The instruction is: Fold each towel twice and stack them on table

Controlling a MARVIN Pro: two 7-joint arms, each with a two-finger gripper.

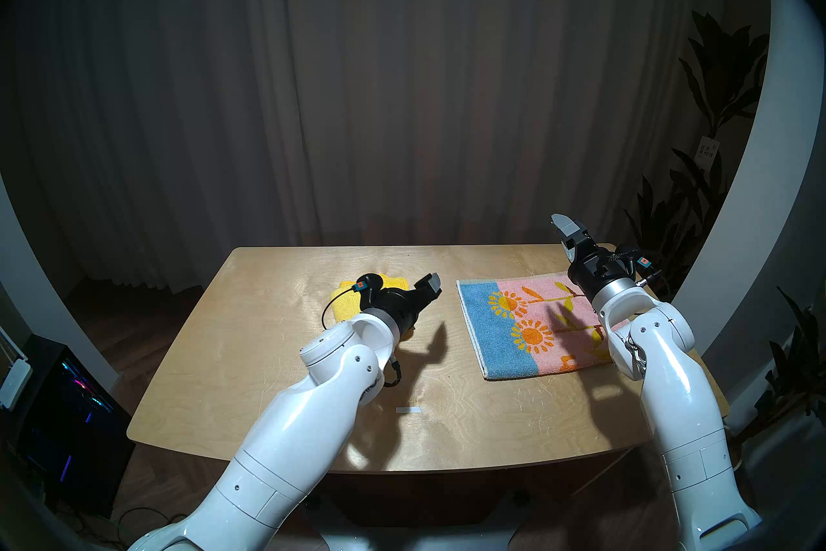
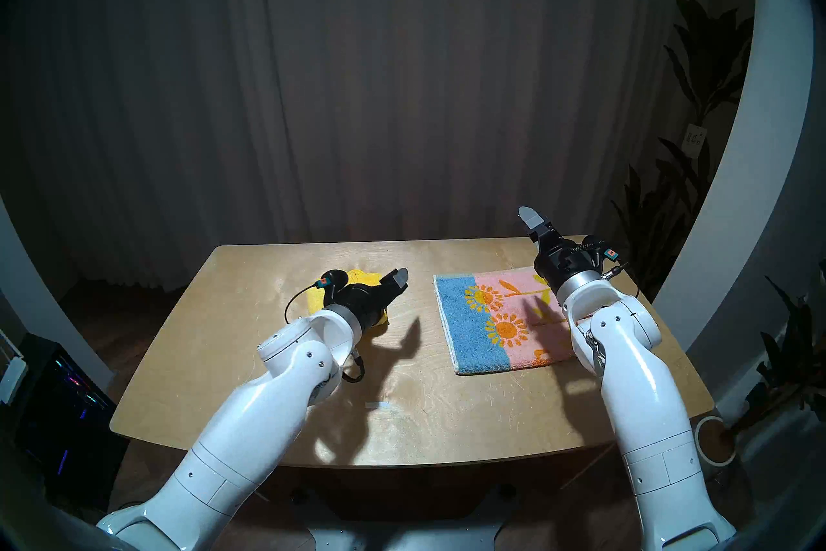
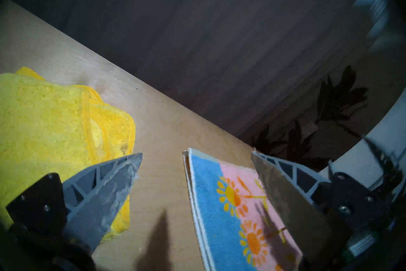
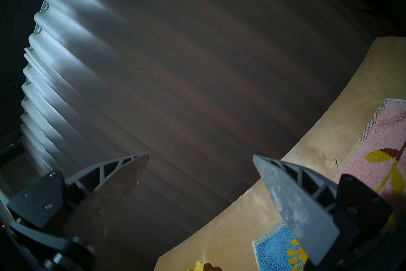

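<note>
Head stereo left view. Light plywood table (image 1: 277, 358) against a dark curtain (image 1: 402, 67). Yellow towel (image 1: 346, 302) lying folded toward the far edge, left of the middle, partly hidden behind the left wrist. Pink towel with a blue band and sunflowers (image 1: 514, 326) lying flat toward the far right corner, blue band on its left side; layered edges point to one fold. Towels well apart, not stacked. Left gripper (image 1: 429, 286) raised above the table between the two towels, pointing toward the far right, jaws apart, holding nothing. Right gripper (image 1: 565, 237) raised over the far right corner, above the pink towel's far edge, empty; spread of the jaws hard to read from this angle. Small white tape mark (image 1: 408, 410) near the front edge. Potted plant (image 1: 715, 112) beyond the right edge.

Head stereo right view. Same layout. Yellow towel (image 2: 322, 299) behind the left wrist; pink towel (image 2: 482, 326) flat on the right half. Left gripper (image 2: 398, 279) clear of both towels. Right gripper (image 2: 534, 223) high over the far edge.

Left wrist view. Camera tilted. Two grey fingers (image 3: 109, 193) spread wide, bare table between them. Yellow towel (image 3: 44, 132) beside the left-hand finger, several stacked layers showing at its edge. Pink towel (image 3: 230, 198) under the right-hand finger, doubled edge visible.

Right wrist view. Camera tilted. Fingers (image 4: 296, 209) wide apart, nothing between them but curtain and the table's far edge. Pink towel (image 4: 384, 143) at the picture's right side, below one finger.
</note>
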